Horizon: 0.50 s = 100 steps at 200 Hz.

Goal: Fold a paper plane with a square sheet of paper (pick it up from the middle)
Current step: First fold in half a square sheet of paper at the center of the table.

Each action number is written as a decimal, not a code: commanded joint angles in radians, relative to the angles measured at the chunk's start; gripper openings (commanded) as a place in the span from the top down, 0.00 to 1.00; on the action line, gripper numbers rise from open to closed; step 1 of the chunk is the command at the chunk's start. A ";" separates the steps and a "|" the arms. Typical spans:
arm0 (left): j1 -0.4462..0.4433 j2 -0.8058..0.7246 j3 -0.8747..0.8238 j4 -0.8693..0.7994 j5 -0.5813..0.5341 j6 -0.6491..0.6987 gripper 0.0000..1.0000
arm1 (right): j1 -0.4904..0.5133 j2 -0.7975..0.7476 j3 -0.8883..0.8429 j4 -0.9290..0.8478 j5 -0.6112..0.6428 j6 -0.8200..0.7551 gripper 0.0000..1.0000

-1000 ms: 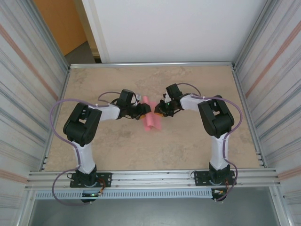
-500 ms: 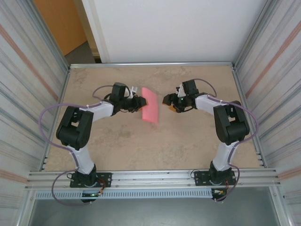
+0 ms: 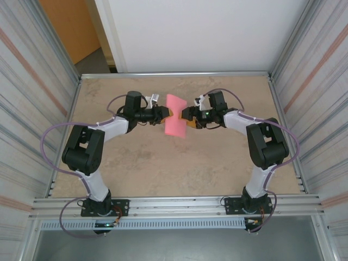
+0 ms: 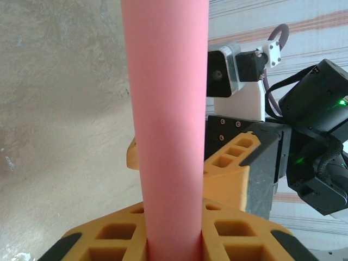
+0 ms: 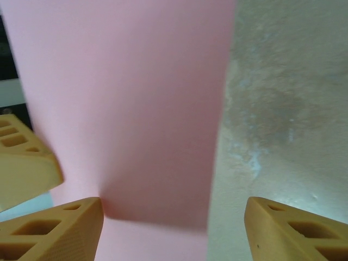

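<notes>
The square sheet of paper [image 3: 175, 122] is pink and doubled into a narrow band, held above the table between the two arms. My left gripper [image 3: 166, 113] is shut on its left edge. In the left wrist view the paper [image 4: 166, 109] rises straight out of the pinched left gripper [image 4: 174, 236]. My right gripper [image 3: 185, 115] stands open at the paper's right edge. In the right wrist view the paper [image 5: 125, 98] hangs ahead of the open right gripper [image 5: 174, 231], nearer its left finger, and neither pad presses on it. One orange right finger [image 4: 234, 174] shows behind the paper.
The beige table [image 3: 163, 168] is fenced by a metal rail [image 3: 174, 74] at the back and corrugated walls [image 3: 32, 109] on both sides. Both arm bases stand at the near edge, and both forearms reach inward toward the middle of the back half.
The right gripper let go of the paper, opened, swung right, and has come back to the paper's right edge. The left gripper closed on the paper and carried it toward the back.
</notes>
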 commanded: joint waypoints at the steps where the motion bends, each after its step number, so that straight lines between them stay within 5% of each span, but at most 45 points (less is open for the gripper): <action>1: 0.010 0.008 0.000 0.046 0.041 -0.023 0.77 | 0.000 -0.014 0.006 0.074 -0.085 0.046 0.34; 100: 0.032 0.016 -0.018 0.011 0.003 -0.006 0.78 | -0.015 -0.034 -0.009 0.105 -0.080 0.090 0.60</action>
